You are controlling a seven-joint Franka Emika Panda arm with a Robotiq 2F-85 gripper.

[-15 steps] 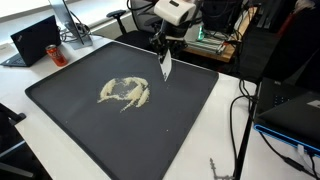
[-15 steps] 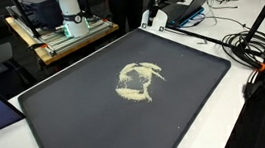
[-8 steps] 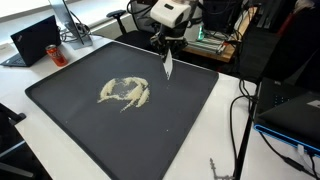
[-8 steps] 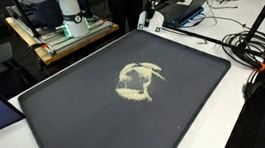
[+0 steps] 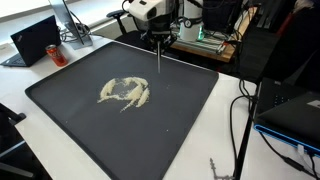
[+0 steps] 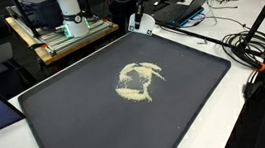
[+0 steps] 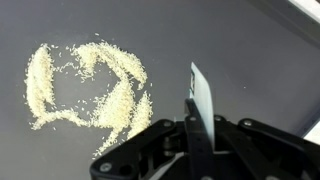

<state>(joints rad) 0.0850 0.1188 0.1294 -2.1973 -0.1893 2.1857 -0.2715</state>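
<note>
Your pincer (image 7: 200,136) is clamped on a thin white card (image 7: 201,98), gripping it by its upper end so that the flat blade hangs straight down below the fingers. The pads press on the card's two faces, which keeps it rigid and upright and leaves the lower edge free. In an exterior view the card (image 5: 158,60) shows edge-on as a narrow pale sliver, standing over the far part of the dark tray (image 5: 60,108), close to its back rim. From these angles I can't tell whether the lower edge rests on the tray floor or hangs just above it. The card is apart from the grains (image 7: 88,88), with bare tray showing between them in the wrist view. The tray is the only container in play here. It is broad and shallow, its low raised rim runs all round, and it lies flat on the white desk (image 5: 226,140), taking up most of it. All it holds is that pale, rice-like scatter near its middle, spread thin in a rough ring with loose tails, not heaped. The rim keeps the grains off the desk, where a laptop (image 5: 36,40) sits beyond the tray's corner.
</note>
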